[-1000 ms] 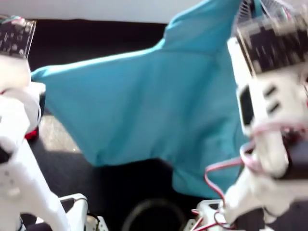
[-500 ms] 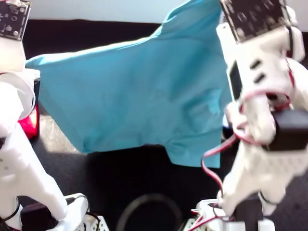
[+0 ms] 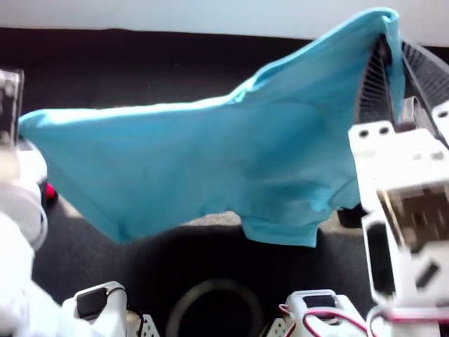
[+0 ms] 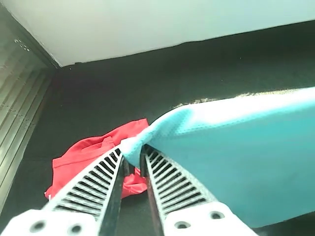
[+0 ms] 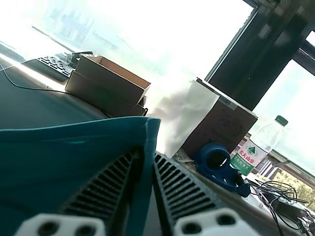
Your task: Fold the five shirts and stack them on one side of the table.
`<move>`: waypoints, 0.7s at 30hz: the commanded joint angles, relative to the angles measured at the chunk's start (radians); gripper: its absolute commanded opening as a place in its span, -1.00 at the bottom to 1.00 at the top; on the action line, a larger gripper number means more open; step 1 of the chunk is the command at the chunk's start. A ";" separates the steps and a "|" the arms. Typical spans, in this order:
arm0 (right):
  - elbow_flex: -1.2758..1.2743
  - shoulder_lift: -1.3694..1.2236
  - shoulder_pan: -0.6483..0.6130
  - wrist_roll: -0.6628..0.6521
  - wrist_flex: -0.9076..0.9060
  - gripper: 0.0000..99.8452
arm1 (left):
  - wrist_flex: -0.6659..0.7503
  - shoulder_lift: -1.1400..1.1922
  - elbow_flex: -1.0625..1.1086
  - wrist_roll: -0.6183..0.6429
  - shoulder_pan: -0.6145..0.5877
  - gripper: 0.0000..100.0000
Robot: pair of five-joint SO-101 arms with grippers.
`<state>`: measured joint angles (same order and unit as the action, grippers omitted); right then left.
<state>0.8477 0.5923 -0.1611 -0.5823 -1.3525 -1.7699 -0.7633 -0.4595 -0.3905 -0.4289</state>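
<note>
You had the turquoise cotton shirt (image 3: pixel 210 161) lifted off the dark table (image 3: pixel 140 63) and stretched in the air above it, one end held by each arm. Your left gripper (image 4: pixel 132 149) was closed to a thin slit, its ribbed fingers (image 4: pixel 167 184) pinching one corner of the cloth. Your right gripper (image 5: pixel 147 155) was likewise all but shut, with a hemmed edge of the same shirt clamped between its jaws. The cloth sagged between the two holds and appeared to rise toward the right one. A short sleeve (image 3: pixel 280 228) hung from its lower edge toward the table. A crumpled red shirt (image 4: pixel 93 157) lay on the table, under the left gripper.

By my reading, you were at the spreading step: the shirt was open but not yet laid down, and no fold had been made.

The next move called for bringing both holds down together, levelled with each other, so that the cloth met the table flat and taut. You needed to keep the hanging sleeve from tucking underneath and to land the shirt away from the red one. Neither grip should have been let go until the fabric rested on the table.
</note>
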 commanded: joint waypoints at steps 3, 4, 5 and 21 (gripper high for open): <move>-0.002 0.071 -0.005 0.011 -0.004 -0.99 | -0.003 -0.116 0.044 0.003 -0.013 -0.98; -0.002 0.087 -0.005 0.011 -0.004 -0.99 | -0.003 -0.128 0.044 0.003 -0.013 -0.98; -0.002 0.102 -0.005 0.011 -0.004 -0.99 | -0.003 -0.140 0.044 0.003 -0.013 -0.98; -0.030 0.156 -0.082 0.069 -0.054 -0.99 | 0.000 -0.197 0.114 0.002 -0.012 -0.98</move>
<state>0.8477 0.7871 -0.2348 -0.5194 -1.4492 -1.7714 -0.9674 -0.3936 -0.3905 -0.4304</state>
